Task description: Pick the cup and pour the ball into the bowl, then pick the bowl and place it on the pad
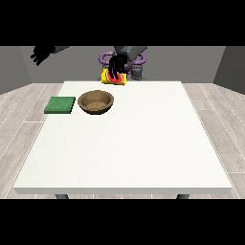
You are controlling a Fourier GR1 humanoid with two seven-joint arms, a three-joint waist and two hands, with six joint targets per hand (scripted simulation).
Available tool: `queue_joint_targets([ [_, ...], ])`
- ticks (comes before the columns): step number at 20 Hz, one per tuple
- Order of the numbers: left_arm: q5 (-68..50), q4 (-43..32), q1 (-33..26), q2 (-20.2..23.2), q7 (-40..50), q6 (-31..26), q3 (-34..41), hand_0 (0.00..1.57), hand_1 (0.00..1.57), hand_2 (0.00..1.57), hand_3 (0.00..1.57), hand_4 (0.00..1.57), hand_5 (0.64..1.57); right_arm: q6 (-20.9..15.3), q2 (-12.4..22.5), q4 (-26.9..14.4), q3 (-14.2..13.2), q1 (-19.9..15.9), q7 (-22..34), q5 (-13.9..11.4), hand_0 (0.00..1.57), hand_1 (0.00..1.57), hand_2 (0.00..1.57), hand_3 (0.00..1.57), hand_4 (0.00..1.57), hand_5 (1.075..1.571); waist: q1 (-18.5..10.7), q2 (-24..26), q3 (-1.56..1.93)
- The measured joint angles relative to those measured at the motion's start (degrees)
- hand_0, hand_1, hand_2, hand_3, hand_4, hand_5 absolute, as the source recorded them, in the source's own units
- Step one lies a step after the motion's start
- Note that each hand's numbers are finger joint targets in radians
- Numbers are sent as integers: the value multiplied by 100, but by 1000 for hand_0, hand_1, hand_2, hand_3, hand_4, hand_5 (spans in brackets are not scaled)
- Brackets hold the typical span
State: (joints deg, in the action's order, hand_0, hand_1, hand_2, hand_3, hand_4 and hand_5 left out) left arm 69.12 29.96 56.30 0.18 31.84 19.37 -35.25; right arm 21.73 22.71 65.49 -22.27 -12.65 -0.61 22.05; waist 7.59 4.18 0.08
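A yellow cup (115,78) with red showing on its side is held in the air just over the table's far edge. The hand at the view's right (117,63) comes down on it from above, fingers curled round it. The cup looks tilted; I cannot make out the ball. A brown bowl (96,102) stands upright on the table, just in front of the cup and slightly to the left. A flat green pad (60,105) lies left of the bowl. The hand at the view's left (42,53) is raised beyond the table's far left corner, fingers spread, holding nothing.
The white table (143,143) stretches wide towards the camera and to the right. The robot's torso (133,52) stands behind the far edge. Wooden floor surrounds the table.
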Motion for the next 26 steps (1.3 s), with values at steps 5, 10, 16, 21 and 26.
queue_joint_targets([
  [5,378,274,199,-12,412,-888,-566,254,254,1235,1557,1077,1570,-49,-154,-116,148,-203,-139,-118,0,0,0,324,690,1553,151,-78,-1],
  [10,539,707,88,-18,362,-1609,-860,0,0,1065,1545,1108,1571,-139,-175,-187,163,-269,-133,-152,0,0,0,50,713,1548,105,-15,-5],
  [16,450,1200,3,129,274,-1402,-424,805,805,1571,1563,1168,1561,-410,-206,-96,164,-330,13,-191,0,0,0,107,740,1551,-181,16,-11],
  [21,-789,1953,-341,484,-378,-658,757,635,635,936,669,1285,1545,-545,-47,-174,-61,-214,34,-154,0,0,0,132,777,1559,-683,71,-32],
  [26,-2585,2789,-456,538,-995,-354,2265,0,0,0,0,1120,1570,-804,-75,-208,-144,-202,4,-215,0,0,0,0,788,1555,-1171,15,-73],
])
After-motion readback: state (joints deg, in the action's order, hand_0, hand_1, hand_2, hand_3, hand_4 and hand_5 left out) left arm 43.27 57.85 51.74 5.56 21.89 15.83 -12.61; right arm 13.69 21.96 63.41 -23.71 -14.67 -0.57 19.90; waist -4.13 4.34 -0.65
